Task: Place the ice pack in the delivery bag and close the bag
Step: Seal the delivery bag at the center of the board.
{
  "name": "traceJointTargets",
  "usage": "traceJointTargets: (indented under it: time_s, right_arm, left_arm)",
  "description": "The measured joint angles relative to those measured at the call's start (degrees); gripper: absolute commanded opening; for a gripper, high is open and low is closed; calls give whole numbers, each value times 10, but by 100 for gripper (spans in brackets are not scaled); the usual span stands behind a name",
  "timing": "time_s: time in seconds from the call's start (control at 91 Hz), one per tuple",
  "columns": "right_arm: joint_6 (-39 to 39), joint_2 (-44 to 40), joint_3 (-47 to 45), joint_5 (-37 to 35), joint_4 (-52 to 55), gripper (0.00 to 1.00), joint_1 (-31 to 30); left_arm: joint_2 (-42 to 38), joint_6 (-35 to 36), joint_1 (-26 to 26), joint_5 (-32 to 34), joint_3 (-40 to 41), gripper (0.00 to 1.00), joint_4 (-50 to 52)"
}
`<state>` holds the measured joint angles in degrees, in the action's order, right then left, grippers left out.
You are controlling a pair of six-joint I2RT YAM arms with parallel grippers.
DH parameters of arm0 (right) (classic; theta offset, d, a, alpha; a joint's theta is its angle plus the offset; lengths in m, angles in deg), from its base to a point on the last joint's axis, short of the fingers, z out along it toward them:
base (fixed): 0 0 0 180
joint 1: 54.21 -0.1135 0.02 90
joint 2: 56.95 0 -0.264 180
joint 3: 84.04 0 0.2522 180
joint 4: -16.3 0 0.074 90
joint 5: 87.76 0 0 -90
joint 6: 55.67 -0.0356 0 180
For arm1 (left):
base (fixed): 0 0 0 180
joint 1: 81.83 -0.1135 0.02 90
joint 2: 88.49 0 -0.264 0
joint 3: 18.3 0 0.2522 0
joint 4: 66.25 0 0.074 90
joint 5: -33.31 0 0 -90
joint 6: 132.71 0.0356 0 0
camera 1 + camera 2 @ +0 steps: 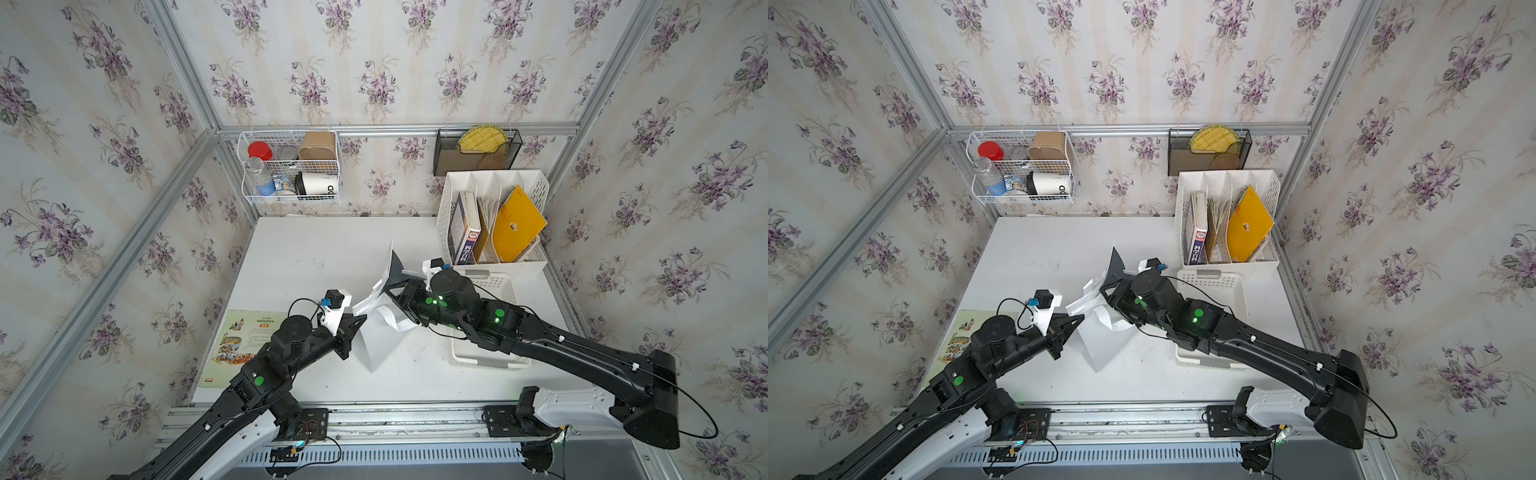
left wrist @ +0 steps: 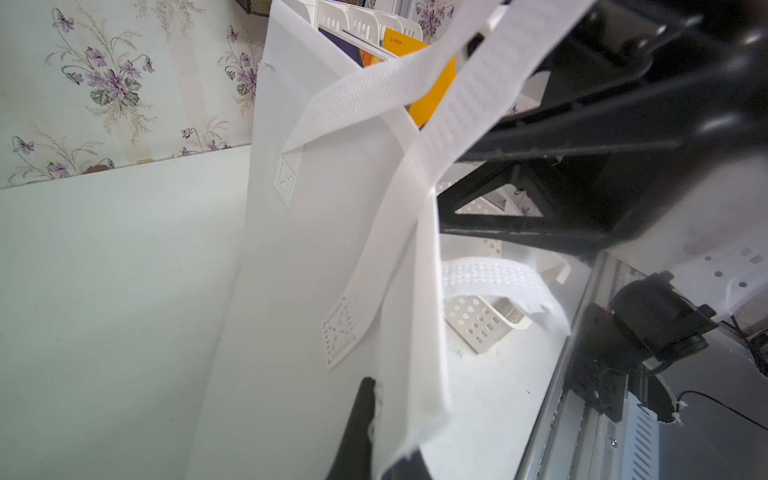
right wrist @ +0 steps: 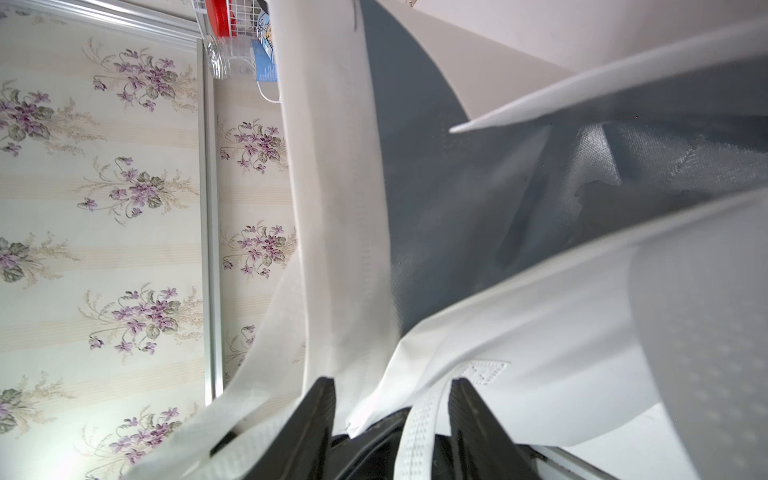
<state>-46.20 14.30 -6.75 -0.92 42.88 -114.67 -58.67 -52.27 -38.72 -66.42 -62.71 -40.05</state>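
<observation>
Nearest, on a white bench (image 1: pixel 311 257), an illustrated booklet (image 1: pixel 241 345), its print too small to read. Just beyond, left hand (image 1: pixel 362 320) pinched shut on the fabric of the delivery bag (image 1: pixel 380 345), standing mid-bench, white outside, silvery grey inside. Opposite, right hand (image 3: pixel 392 386) at the bag's mouth, fingers parted, strap handles loose between them. No telling where the ice pack lies. Right of the bag, a perforated white tray (image 1: pixel 486 363). Farther back, a file rack (image 1: pixel 446 208) with a yellow folder (image 1: pixel 517 224). On the wall, a wire basket (image 1: pixel 291 166) holding a white cup (image 1: pixel 320 185), its lettering ending in "D".

light: bright, even | shadows: soft | wrist close-ups: blurred | edges: bowed
</observation>
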Motion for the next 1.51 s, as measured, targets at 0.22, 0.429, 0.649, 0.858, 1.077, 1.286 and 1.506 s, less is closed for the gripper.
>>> traceJointTargets:
  time_s: [0.22,0.429,0.649,0.858,1.077,1.286,1.506]
  right_arm:
    - [-57,20,41,15,55,47,-22]
    - [-83,30,63,12,75,46,-38]
    - [-99,34,63,1,76,47,-42]
    - [-108,34,63,-14,71,47,-42]
    - [-108,28,61,-29,63,51,-42]
    - [-105,30,55,-36,49,47,-42]
    - [-105,34,40,-37,23,29,-42]
  left_arm:
    - [20,22,7,12,-14,2,7]
    - [34,35,19,24,-20,1,7]
    - [38,44,32,39,-21,0,7]
    - [42,49,43,52,-23,0,7]
    - [44,49,48,61,-24,0,8]
    - [45,50,49,64,-25,0,9]
    - [45,49,50,68,-25,0,12]
